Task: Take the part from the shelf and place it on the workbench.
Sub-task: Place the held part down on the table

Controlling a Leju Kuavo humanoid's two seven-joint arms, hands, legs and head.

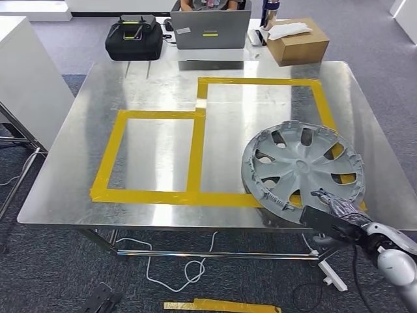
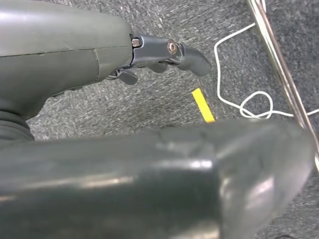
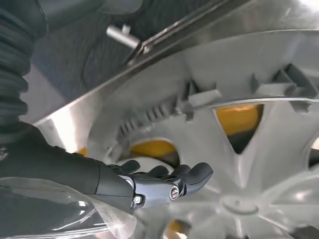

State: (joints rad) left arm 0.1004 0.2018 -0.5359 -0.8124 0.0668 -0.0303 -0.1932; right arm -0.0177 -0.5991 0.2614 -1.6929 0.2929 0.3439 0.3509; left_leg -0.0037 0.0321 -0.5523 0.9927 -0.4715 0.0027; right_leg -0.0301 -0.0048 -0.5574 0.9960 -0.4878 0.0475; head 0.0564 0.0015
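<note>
Hubcap (image 1: 302,167) on workbench (image 1: 73,163), near rim under right hand (image 1: 339,210) fingers (image 3: 169,181)

Far across from the right hand you're seeing a black bag (image 1: 133,38), laptop (image 1: 210,27) and cardboard box (image 1: 296,42) sitting.

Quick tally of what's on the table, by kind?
Hubcap: 1
Black bag: 1
Laptop: 1
Cardboard box: 1
Bottle: 1
Total: at least 5
</note>
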